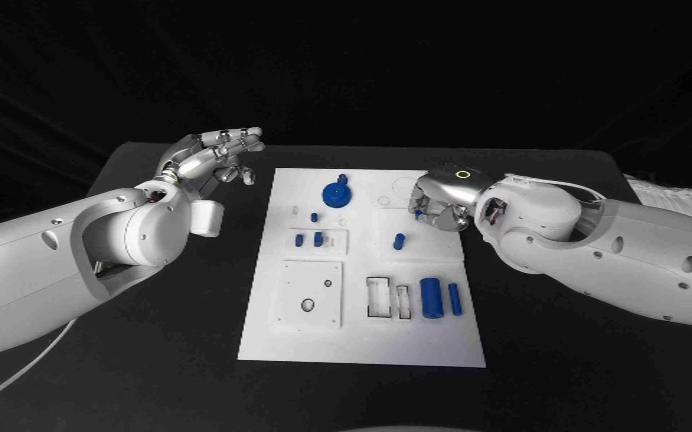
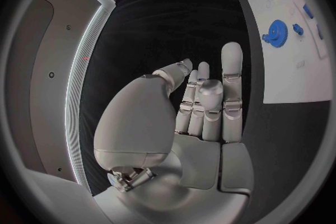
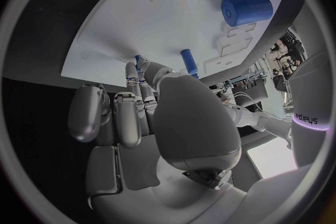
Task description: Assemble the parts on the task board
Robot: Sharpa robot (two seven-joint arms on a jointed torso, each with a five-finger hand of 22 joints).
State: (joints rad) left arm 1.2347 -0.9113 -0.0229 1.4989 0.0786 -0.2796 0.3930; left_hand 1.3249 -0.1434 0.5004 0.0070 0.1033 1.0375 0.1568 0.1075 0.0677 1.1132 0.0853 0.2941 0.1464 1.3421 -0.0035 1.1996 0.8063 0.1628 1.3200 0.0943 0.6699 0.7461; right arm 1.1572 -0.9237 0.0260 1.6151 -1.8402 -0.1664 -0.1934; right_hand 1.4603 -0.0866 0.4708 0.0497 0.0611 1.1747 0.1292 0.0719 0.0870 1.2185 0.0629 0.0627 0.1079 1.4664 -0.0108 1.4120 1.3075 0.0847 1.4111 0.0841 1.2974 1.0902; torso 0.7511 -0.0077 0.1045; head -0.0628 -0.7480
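Two hands frame what we see: the left hand (image 1: 214, 157), empty with fingers apart, hovers over bare table (image 1: 173, 352) upper left of the task board (image 1: 361, 337), while the right hand (image 1: 440, 202) pinches a small blue part (image 3: 139, 61) at the board's upper-right edge, beside one gear (image 1: 335, 193) and two cylinders (image 1: 431, 298).

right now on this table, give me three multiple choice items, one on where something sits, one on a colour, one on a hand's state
1. Where does the blue gear sit?
A. on the far part of the task board
B. on the black table, left of the board
C. in the left hand

2. What colour are the two cylinders lying on the board's near right part?
A. red
B. blue
C. yellow

3. How is the left hand?
A. gripping the gear
B. pressed flat on the board
C. holding nothing, off the board's left edge

Key: 1 A, the gear lies near the board's far edge. 2 B, both show blue. 3 C, the left wrist view shows its palm bare over the table.
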